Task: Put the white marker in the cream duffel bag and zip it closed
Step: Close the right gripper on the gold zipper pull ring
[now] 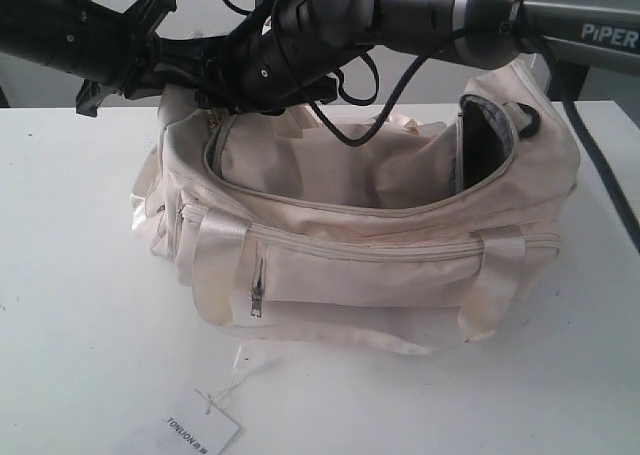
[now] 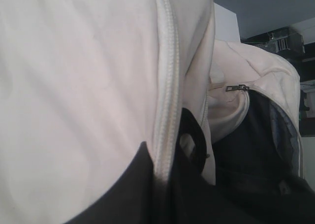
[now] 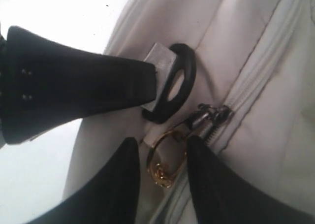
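The cream duffel bag lies on the white table with its curved top zipper open, and black lining shows at the right end. No white marker is in view. Both grippers meet at the bag's left end. My left gripper is shut on the bag's fabric at the zipper tape, beside a black ring. My right gripper is open, with its two black fingers on either side of the gold pull ring of the top zipper's slider.
A white paper tag on a string lies on the table in front of the bag. The right arm and its cables cross above the bag's back edge. A strap trails along the bag's front.
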